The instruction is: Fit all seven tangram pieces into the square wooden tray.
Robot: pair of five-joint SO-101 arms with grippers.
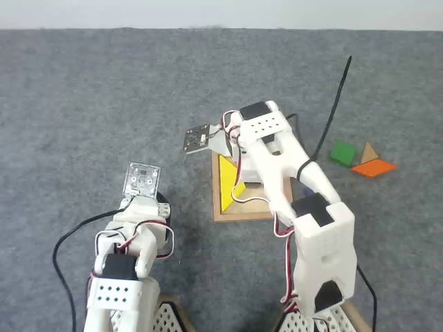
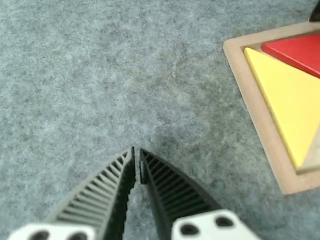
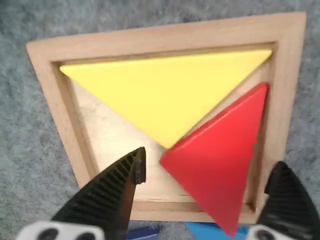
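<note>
— Where's the red triangle (image 3: 222, 172)?
— Between the jaws of the wide-open right gripper (image 3: 210, 165), in the wooden tray (image 3: 165, 32) against the yellow triangle (image 3: 160, 90), one corner over the rim.
— And the left gripper (image 2: 136, 152)?
— Clenched on nothing, over the grey mat (image 2: 100, 75) beside the tray.

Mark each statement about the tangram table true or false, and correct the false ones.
1. The yellow triangle lies in the tray. True.
2. The left gripper holds a piece. False: it is shut on nothing, over the mat.
3. The right gripper is open above the tray. True.
4. All seven pieces are in the tray. False: the green piece, tan piece and orange piece lie on the mat, apart from the tray.
</note>
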